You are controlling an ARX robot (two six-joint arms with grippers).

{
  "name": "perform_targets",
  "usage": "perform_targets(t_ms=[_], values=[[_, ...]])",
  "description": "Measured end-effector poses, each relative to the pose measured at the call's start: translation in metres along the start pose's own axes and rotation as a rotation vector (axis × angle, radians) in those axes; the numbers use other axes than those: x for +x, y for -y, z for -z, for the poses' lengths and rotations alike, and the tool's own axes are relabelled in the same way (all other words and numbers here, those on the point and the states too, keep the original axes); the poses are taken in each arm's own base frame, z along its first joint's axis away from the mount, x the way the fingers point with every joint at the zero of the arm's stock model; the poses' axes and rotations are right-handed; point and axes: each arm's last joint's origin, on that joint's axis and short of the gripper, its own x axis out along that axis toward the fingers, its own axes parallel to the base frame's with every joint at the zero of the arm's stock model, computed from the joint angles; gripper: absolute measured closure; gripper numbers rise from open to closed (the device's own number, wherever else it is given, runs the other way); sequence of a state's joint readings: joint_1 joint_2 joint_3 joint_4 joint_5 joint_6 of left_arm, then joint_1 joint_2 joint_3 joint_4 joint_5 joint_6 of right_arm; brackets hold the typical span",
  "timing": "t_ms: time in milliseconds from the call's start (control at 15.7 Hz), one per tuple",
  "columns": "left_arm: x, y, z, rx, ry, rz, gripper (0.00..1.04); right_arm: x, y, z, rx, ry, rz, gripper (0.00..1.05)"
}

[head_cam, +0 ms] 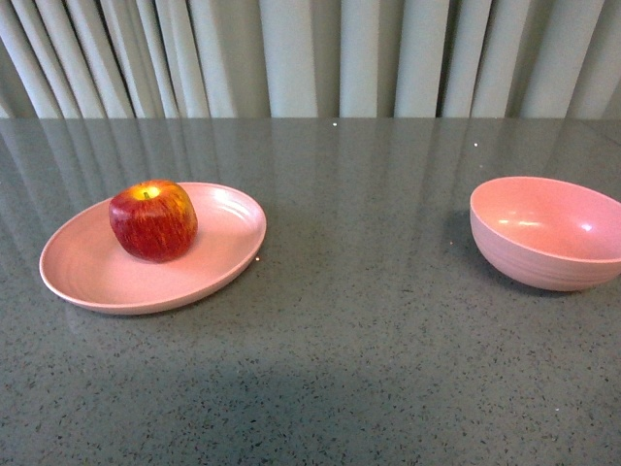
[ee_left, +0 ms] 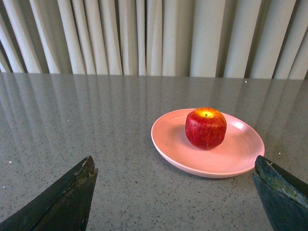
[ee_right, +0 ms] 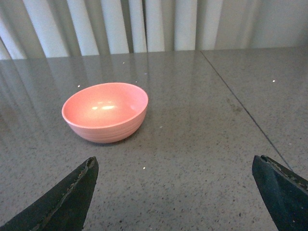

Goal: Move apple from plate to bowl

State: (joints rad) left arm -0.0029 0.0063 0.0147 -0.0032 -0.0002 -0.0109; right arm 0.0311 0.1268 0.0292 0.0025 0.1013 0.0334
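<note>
A red streaky apple (head_cam: 152, 220) with a yellow stem dip sits upright on the shallow pale pink plate (head_cam: 78, 267) at the table's left. At the right stands the deep pink bowl (head_cam: 548, 233), with nothing in it. Neither arm shows in the front view. In the left wrist view the apple (ee_left: 205, 127) and plate (ee_left: 168, 144) lie ahead of my open left gripper (ee_left: 175, 166), a short way off. In the right wrist view the bowl (ee_right: 105, 111) lies ahead of my open right gripper (ee_right: 175, 166), with bare table between its fingers.
The plate and bowl rest on a grey speckled table (head_cam: 359, 320). Pale pleated curtains (head_cam: 310, 58) hang behind its far edge. A thin seam (ee_right: 240, 106) crosses the tabletop beside the bowl in the right wrist view.
</note>
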Motion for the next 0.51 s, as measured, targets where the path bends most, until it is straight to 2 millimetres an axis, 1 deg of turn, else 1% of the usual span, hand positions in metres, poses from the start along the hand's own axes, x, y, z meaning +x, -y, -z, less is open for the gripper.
perform_targets(t_ms=[64, 255, 383, 447, 511], values=[[0.0, 0.0, 0.0, 0.0, 0.0, 0.0, 0.07, 0.001, 0.001, -0.004, 0.002, 0.012, 0.001, 0.07], [0.0, 0.0, 0.0, 0.0, 0.0, 0.0, 0.07, 0.013, 0.003, -0.036, 0.009, 0.083, -0.013, 0.07], [0.0, 0.0, 0.0, 0.0, 0.0, 0.0, 0.07, 0.037, 0.002, -0.072, 0.008, 0.089, -0.064, 0.07], [0.0, 0.0, 0.0, 0.0, 0.0, 0.0, 0.07, 0.055, 0.0, -0.094, 0.006, 0.078, -0.103, 0.07], [0.0, 0.0, 0.0, 0.0, 0.0, 0.0, 0.07, 0.075, -0.004, -0.112, 0.004, 0.04, -0.119, 0.07]])
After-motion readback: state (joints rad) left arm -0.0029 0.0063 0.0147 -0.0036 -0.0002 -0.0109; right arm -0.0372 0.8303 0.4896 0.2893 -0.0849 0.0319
